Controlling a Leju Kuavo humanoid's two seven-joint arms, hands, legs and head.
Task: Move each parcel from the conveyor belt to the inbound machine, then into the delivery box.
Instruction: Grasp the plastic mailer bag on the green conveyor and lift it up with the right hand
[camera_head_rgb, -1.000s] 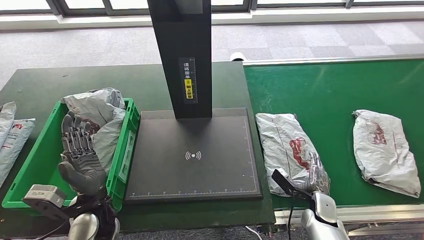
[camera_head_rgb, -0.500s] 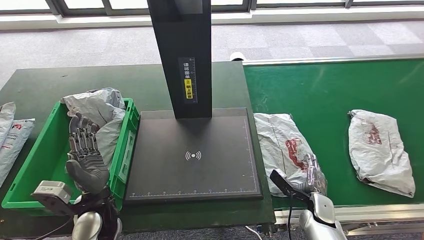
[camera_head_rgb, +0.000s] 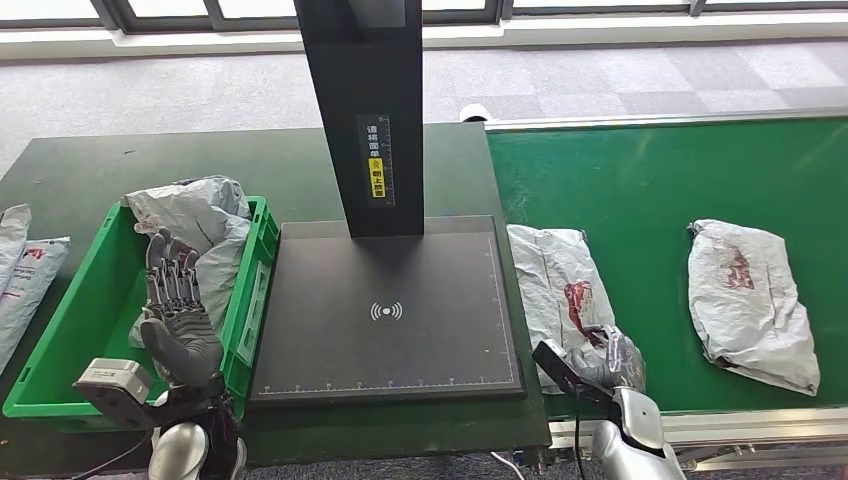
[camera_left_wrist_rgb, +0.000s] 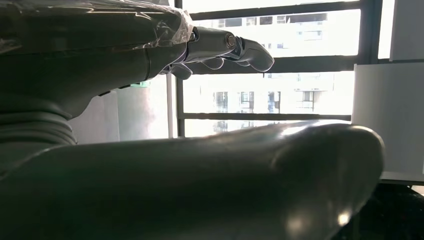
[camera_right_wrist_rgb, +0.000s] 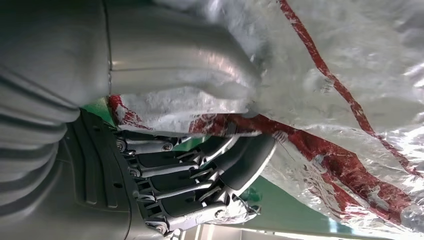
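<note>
At the far left edge of the dark green tabletop (camera_head_rgb: 80, 165) lie two loose mail bags (camera_head_rgb: 25, 270), just beside the green delivery box (camera_head_rgb: 60, 330). A grey parcel (camera_head_rgb: 195, 215) is heaped in the far end of that box, and my left hand (camera_head_rgb: 178, 310) hovers upright over the box with its fingers (camera_head_rgb: 170, 275) spread and released, gripping nothing; the near half of the box floor lies bare beneath it. Right of the box, touching its wall, sits the flat black inbound machine (camera_head_rgb: 385, 310), its plate bare, with a tall black post (camera_head_rgb: 365, 110) rising from its far edge and blocking the way across the back. The conveyor belt (camera_head_rgb: 660, 170) begins just past the plate's right edge. A grey parcel with red print (camera_head_rgb: 560, 285) lies on the belt against that edge, and my right hand (camera_head_rgb: 605, 360) has its fingers (camera_right_wrist_rgb: 235, 160) curled over the parcel's near end, grasping it. A second parcel (camera_head_rgb: 745, 300) lies well apart further right, with open green belt between the two and beyond them.
</note>
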